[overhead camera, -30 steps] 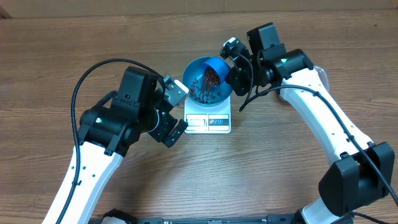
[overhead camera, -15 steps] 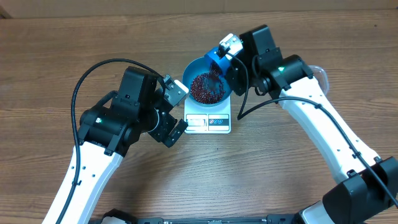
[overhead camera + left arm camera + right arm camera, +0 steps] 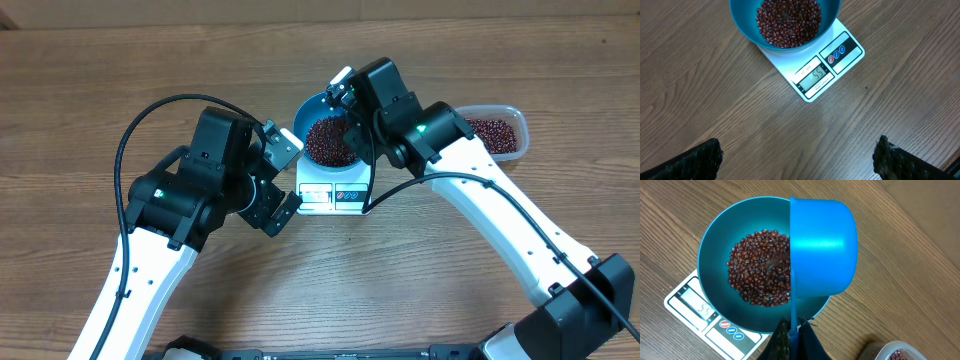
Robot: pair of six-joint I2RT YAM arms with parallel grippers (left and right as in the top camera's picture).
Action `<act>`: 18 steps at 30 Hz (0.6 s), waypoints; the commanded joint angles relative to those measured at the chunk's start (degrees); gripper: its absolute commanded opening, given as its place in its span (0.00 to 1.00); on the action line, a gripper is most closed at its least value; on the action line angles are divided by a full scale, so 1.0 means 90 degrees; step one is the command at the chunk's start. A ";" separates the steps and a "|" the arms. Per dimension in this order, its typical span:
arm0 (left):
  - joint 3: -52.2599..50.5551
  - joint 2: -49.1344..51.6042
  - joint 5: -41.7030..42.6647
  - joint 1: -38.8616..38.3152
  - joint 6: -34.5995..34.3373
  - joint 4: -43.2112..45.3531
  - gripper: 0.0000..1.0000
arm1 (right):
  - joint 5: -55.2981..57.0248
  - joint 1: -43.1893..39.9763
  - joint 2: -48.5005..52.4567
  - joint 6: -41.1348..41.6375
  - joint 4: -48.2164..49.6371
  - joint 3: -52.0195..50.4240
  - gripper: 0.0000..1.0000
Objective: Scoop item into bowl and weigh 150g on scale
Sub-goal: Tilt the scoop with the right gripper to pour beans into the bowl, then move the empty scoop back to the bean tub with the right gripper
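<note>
Your right gripper is clamped on the scoop, tipped over the bowl of beans on the scale; the left gripper hangs open, near left. Shake stragglers out over the bowl, then refill from the far-right tub

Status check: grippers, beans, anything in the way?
Left gripper open, empty. Right gripper shut on scoop, tipped over bowl. Beans in bowl on scale. Nothing blocking.
</note>
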 commanded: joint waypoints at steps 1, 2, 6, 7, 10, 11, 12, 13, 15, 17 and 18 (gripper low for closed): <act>0.0153 -0.0039 0.0061 -0.0007 -0.0087 -0.0005 0.99 | 0.0168 0.0015 -0.0180 0.0146 -0.0029 0.0010 0.04; 0.0153 -0.0039 0.0061 -0.0007 -0.0087 -0.0005 1.00 | 0.0165 0.0015 -0.0180 0.0168 -0.0049 0.0010 0.04; 0.0153 -0.0039 0.0061 -0.0007 -0.0087 -0.0005 1.00 | 0.0192 -0.0073 -0.0211 0.0308 -0.0063 0.0056 0.04; 0.0153 -0.0039 0.0061 -0.0007 -0.0087 -0.0005 1.00 | 0.0211 -0.0151 -0.0255 0.0430 -0.0085 0.0114 0.04; 0.0153 -0.0039 0.0061 -0.0007 -0.0087 -0.0005 1.00 | 0.0129 -0.0491 -0.0486 0.0648 -0.0160 0.0352 0.04; 0.0153 -0.0039 0.0061 -0.0007 -0.0087 -0.0005 0.99 | 0.0000 -0.0738 -0.0661 0.0644 -0.0236 0.0503 0.04; 0.0153 -0.0039 0.0061 -0.0007 -0.0087 -0.0005 1.00 | 0.0002 -0.0884 -0.0755 0.0641 -0.0296 0.0561 0.04; 0.0153 -0.0039 0.0061 -0.0007 -0.0087 -0.0005 1.00 | 0.0056 -0.1052 -0.0848 0.0641 -0.0393 0.0590 0.04; 0.0153 -0.0039 0.0061 -0.0007 -0.0087 -0.0005 1.00 | 0.0469 -0.1642 -0.0962 0.0641 -0.0843 0.0595 0.04; 0.0153 -0.0039 0.0061 -0.0007 -0.0087 -0.0005 1.00 | 0.0673 -0.2042 -0.0930 0.0641 -0.1166 0.0578 0.04; 0.0153 -0.0039 0.0061 -0.0007 -0.0087 -0.0005 1.00 | 0.0658 -0.2239 -0.0908 0.0644 -0.1251 0.0559 0.04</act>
